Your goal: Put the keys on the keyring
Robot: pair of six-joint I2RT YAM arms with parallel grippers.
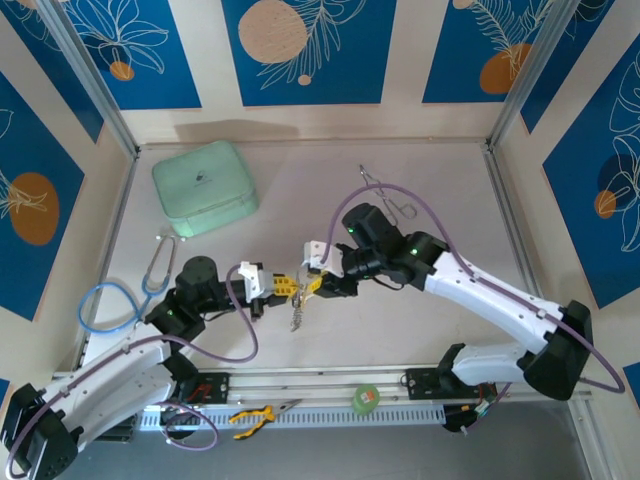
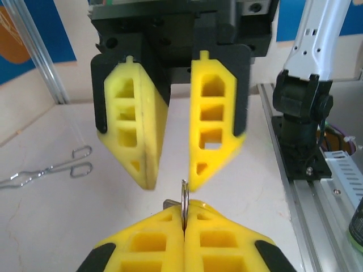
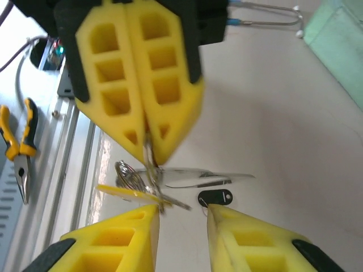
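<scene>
My left gripper (image 2: 184, 208) is shut on the keyring (image 2: 184, 195), a thin silvery loop seen edge-on and standing up between the pads. In the right wrist view the left gripper (image 3: 148, 152) pinches the keyring (image 3: 151, 170) from above, and its link chain (image 3: 128, 173) dangles beside it. The yellow-headed key (image 3: 126, 192) hangs tilted at the ring's lower end, touching my right gripper's finger (image 3: 144, 222); I cannot tell whether it is threaded on. The black-headed key (image 3: 215, 198) hangs in the air. My right gripper (image 3: 182, 212) is open, facing the left one (image 1: 284, 285).
A mint-green case (image 1: 205, 187) sits at the back left. A blue-tubed stethoscope (image 1: 120, 295) lies at the left edge and silver forceps (image 1: 385, 195) lie behind the right arm. Yellow-handled pliers (image 1: 255, 415) and a green tape roll (image 1: 366, 398) rest on the front rail.
</scene>
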